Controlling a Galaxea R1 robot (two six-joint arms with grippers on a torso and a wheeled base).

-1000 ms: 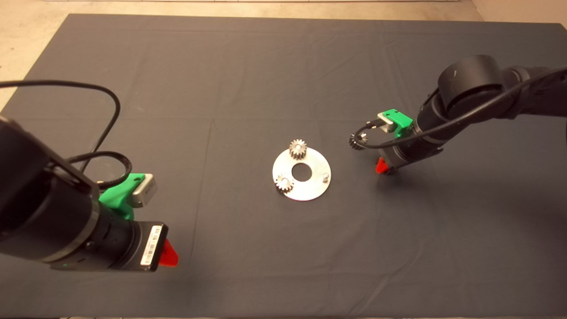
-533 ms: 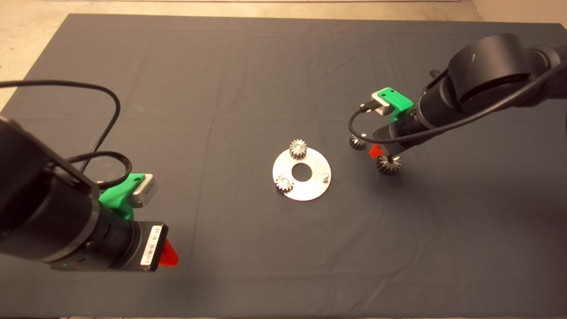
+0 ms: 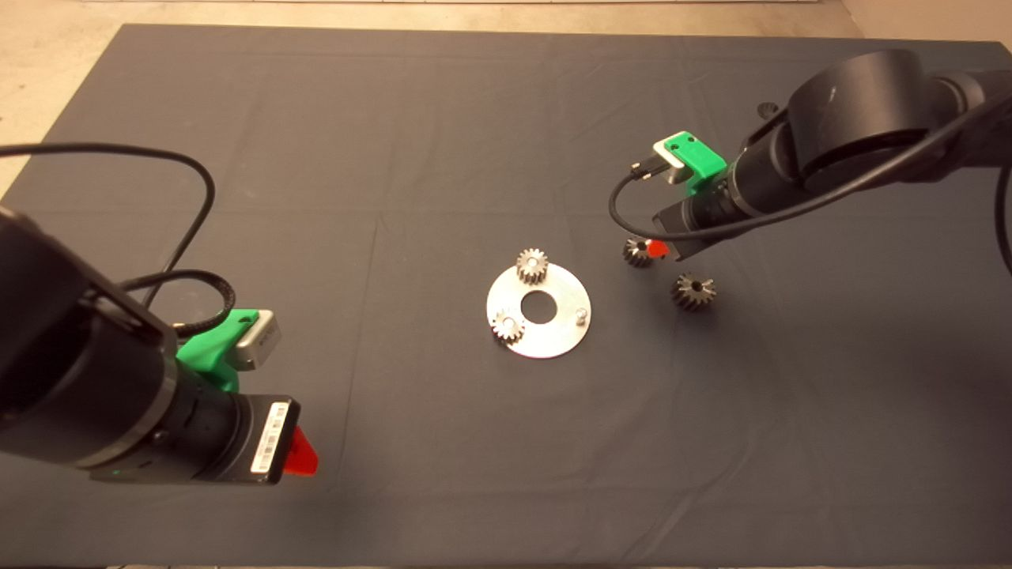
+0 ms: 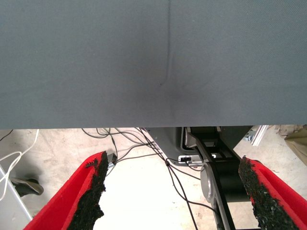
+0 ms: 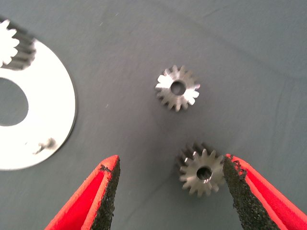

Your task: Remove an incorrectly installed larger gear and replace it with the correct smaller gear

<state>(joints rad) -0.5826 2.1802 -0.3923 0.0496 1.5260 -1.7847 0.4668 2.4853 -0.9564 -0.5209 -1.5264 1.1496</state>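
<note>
From above, the wrist housing hides most of the right gripper (image 3: 658, 250). Only one red fingertip (image 3: 656, 249) shows, and it covers part of the smaller gear (image 3: 635, 253). The left gripper (image 3: 299, 454) likewise shows a single red tip near the mat's (image 3: 443, 118) near-left corner. Both arms are cut off by the picture's sides.

In the right wrist view the steel plate (image 5: 48, 96) runs off the edge, as does one pinion (image 5: 12, 48) mounted on it. There the larger gear (image 5: 204, 172) looks barely bigger than the smaller one.

A small dark thing (image 3: 767, 107) by the right arm, near the mat's far-right corner, is too small to tell.
</note>
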